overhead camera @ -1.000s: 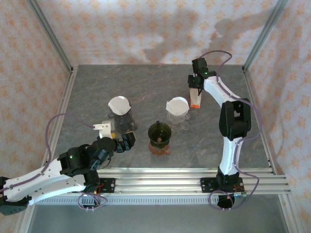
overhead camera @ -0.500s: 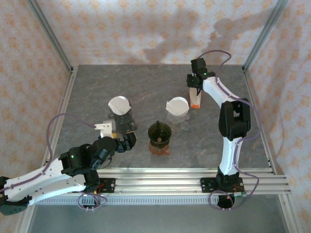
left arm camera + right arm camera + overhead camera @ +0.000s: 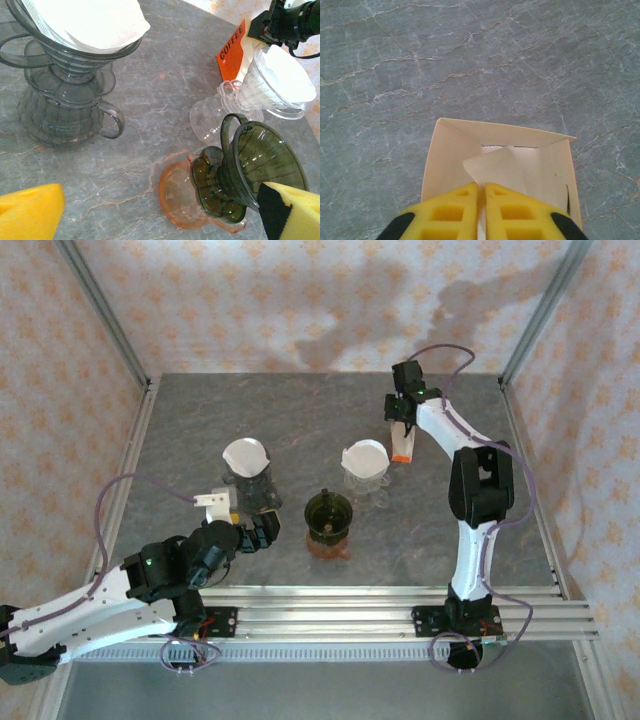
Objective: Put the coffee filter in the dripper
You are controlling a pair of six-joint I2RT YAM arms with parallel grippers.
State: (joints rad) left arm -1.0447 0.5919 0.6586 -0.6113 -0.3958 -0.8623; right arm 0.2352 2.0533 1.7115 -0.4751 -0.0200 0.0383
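We start with the grey table (image 3: 200, 420), where three drippers stand in a loose row across the middle. At the left is a smoky dripper (image 3: 247, 472) and at the right a clear dripper (image 3: 365, 468), each already lined with white paper. Between them and nearer the arms' bases is the dark green dripper (image 3: 328, 514), bare inside, sitting on an orange server (image 3: 175, 195). We judge this to be the one to fill.

The left gripper (image 3: 260, 532) hangs just beside that green dripper with its yellow pads spread wide and nothing between them. It is the nearer arm, but it carries nothing.

The right arm reaches to the far side, and the right gripper (image 3: 481, 200) points down at a slant into the open filter box (image 3: 449, 150), which stands just beyond the clear dripper. Inside the box a coffee filter (image 3: 492, 165) rises out of the stack to the fingers (image 3: 455, 210). These are pressed together with a thin white edge showing between them, so we read this as a pinch on the paper.

The move ahead turns on one line. From the box, the green dripper lies toward the near edge and to the left, with the clear dripper almost directly between. As we see it, the filter has to come straight up out of the box and pass over or around the clear dripper. It then goes down point first into the green cone's upturned mouth.
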